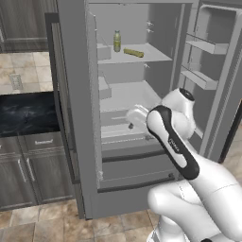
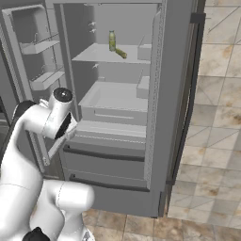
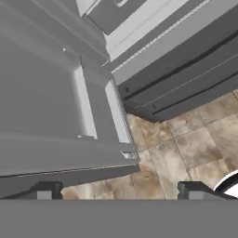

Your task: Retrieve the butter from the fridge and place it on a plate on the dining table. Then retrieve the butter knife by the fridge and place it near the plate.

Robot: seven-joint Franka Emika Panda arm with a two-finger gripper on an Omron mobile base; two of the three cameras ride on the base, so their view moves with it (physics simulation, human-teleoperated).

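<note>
Well above end effector point(image 3: 119, 190): butter point(image 1: 133, 53).

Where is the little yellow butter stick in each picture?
Left base view: the butter lies on the upper shelf of the open fridge, just right of the pale green bottle.
Right base view: the butter lies on that same shelf, again just right of the bottle.
Hand view: the butter is not in it.
Shared landmark: the green bottle.

Matt grey metal fridge point(image 1: 80, 118), glossy black marbled counter point(image 1: 26, 113), stone-tiled floor point(image 2: 212, 117).
</note>
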